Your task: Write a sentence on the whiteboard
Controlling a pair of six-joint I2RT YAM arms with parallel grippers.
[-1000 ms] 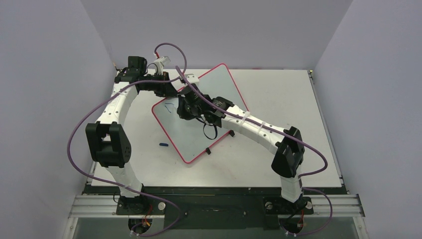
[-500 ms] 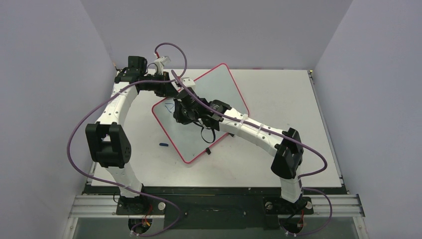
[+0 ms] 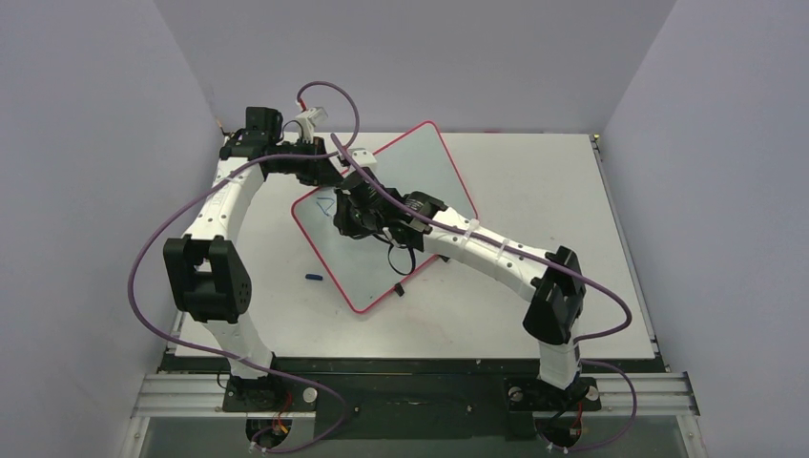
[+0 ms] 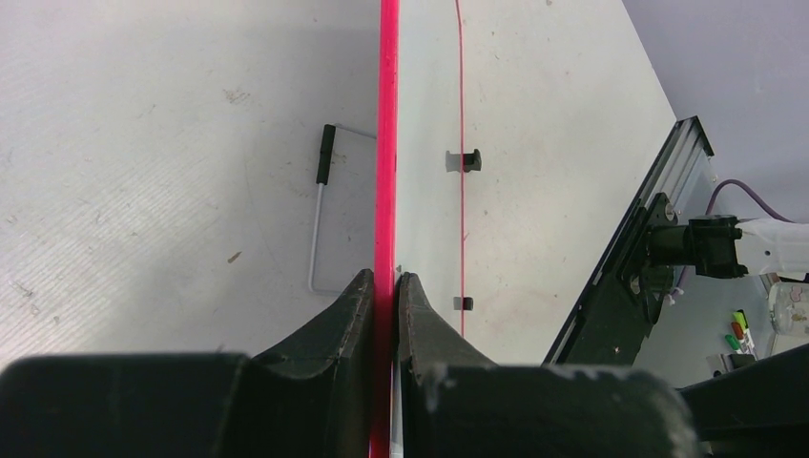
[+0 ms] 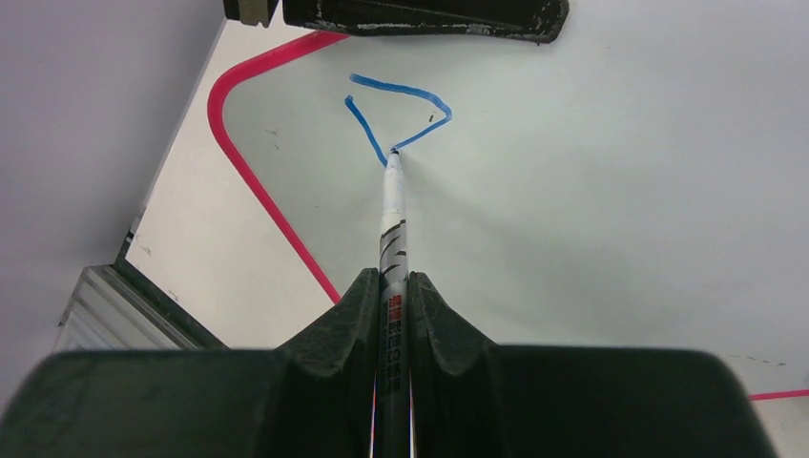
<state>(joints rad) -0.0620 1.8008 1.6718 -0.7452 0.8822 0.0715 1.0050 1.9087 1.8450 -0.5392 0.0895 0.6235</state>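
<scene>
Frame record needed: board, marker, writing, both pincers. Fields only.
board: red-rimmed, on table, skewed
left pincer: shut on board's rim
right pincer: shut on marker
writing: one blue open triangular stroke near a corner; no word yet
marker tip: on board, at the writing's end
loose item: small blue thing on table, left of board

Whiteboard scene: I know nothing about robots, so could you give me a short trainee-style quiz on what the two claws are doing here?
1. True or false: the left claw is shut on the edge of the whiteboard.
2. What does the right claw hold? A) a marker B) an eraser C) nothing
3. Fill in: the writing on the board is ___ in colour.

Key: 1 true; 2 A; 3 blue.
</scene>
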